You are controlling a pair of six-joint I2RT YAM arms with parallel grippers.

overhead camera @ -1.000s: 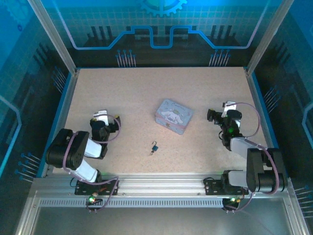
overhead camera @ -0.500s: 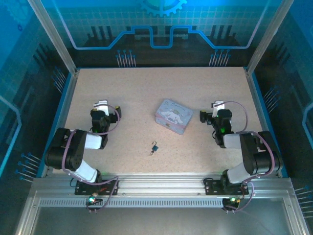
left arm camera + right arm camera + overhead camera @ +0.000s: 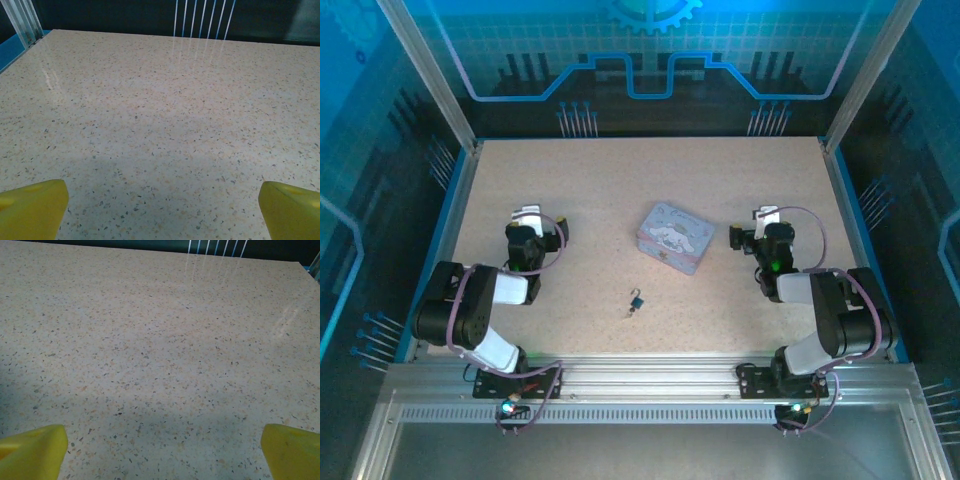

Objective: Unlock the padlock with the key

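Fingertips (image 3: pixel 31 209) of my left gripper (image 3: pixel 527 217) sit wide apart at the bottom corners of the left wrist view, with nothing between them but bare table (image 3: pixel 160 100). It is released and holds nothing. From above, this gripper points toward the far edge on the left side of the table.

Moving right, the padlock (image 3: pixel 637 299) lies on the table near the middle, closer to my bases than either gripper. The key (image 3: pixel 630 313) is a dark sliver just beside it on the near-left side. Together they run on a diagonal from near-left to far-right. They are too small for me to tell which way the shackle faces, or whether key and lock touch. The tin (image 3: pixel 675 238) stands farther out and a little right of them, apart from both.

On the right, my right gripper (image 3: pixel 767 216) also points away from me. Its fingertips (image 3: pixel 292 449) are spread just as wide over bare table, so it too is released and empty.

The padlock therefore lies behind and inward of both grippers, to the right of my left one and to the left of my right one. I judge the left gripper slightly nearer, though the difference is small. Either arm must draw back toward the bases and swing inward.

Compared with a second ago, my left gripper has reached farther out and my right arm has folded in toward the tin. Over the last half second neither has shifted noticeably. The padlock and key have not moved.
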